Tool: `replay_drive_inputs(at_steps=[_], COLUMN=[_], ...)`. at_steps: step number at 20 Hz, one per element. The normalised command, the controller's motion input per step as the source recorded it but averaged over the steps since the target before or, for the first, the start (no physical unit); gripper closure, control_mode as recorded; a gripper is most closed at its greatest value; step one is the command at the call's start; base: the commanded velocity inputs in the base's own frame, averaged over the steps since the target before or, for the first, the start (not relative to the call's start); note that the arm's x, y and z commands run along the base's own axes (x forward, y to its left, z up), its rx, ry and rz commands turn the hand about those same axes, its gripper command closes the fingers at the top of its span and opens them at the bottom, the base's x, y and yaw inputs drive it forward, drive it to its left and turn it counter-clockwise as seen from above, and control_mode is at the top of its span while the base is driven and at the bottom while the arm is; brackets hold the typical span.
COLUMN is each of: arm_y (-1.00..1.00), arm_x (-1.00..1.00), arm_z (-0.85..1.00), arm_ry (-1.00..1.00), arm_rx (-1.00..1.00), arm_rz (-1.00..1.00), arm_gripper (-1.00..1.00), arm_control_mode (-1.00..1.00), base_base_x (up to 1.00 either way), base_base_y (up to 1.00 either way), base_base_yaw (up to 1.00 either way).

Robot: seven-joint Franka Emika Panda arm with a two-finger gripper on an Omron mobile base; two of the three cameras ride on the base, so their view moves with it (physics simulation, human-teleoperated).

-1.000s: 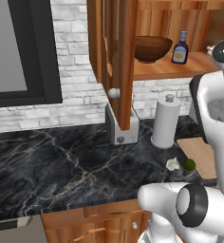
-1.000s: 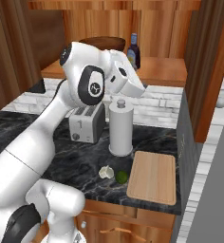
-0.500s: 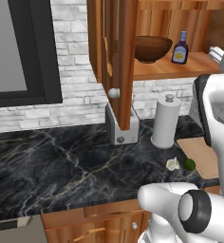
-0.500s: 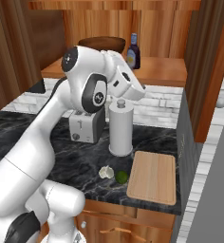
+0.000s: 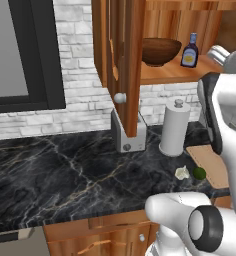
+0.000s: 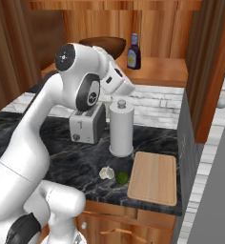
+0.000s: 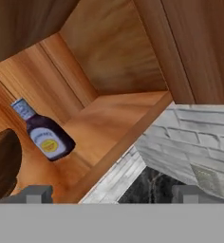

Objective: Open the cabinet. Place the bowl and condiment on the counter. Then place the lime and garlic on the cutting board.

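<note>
The cabinet [image 5: 125, 60] stands open, its door edge-on toward me. On its shelf sit the dark wooden bowl [image 5: 160, 50] and the blue-capped condiment [image 5: 190, 51]. In the hand view the condiment [image 7: 45, 135] stands at left on the shelf and the bowl [image 7: 2, 163] shows at the left edge. My gripper [image 7: 113, 195] is open in front of the shelf edge, with nothing between its fingertips [image 7: 38, 193]. On the counter [image 6: 76, 167] the garlic [image 6: 106, 172] and the lime [image 6: 122, 177] lie just left of the cutting board [image 6: 153, 177].
A white paper-towel roll [image 6: 121, 127] and a silver toaster [image 6: 88, 125] stand under the shelf, behind the garlic. The right cabinet door [image 6: 205, 71] hangs open at the right. My arm [image 6: 86, 86] hides part of the bowl in the right base view. Pale brick wall [image 5: 85, 100] backs the counter.
The arm has turned a little in front of the open cabinet. Its jaws stay wide apart. Bowl, condiment, lime and garlic lie where they were.
</note>
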Motion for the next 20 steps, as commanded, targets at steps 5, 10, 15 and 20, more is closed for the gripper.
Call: replay_drive_inputs(at_steps=[5, 10, 15, 20], arm_y=[0.26, 0.18, 0.25, 0.34], arm_x=[0.16, 0.21, 0.41, 0.44], arm_z=[0.12, 0.11, 0.11, 0.09], arm_ry=[-0.04, -0.05, -0.02, 0.01], arm_rx=[0.07, 0.12, 0.11, 0.08], arm_rz=[0.22, 0.19, 0.16, 0.14], arm_gripper=[-1.00, -1.00, -1.00, -1.00], arm_control_mode=[-1.00, -1.00, -1.00, -1.00], base_base_x=[0.00, 0.00, 0.00, 0.00], base_base_y=[0.00, 0.00, 0.00, 0.00], base_base_yaw=[0.00, 0.00, 0.00, 0.00])
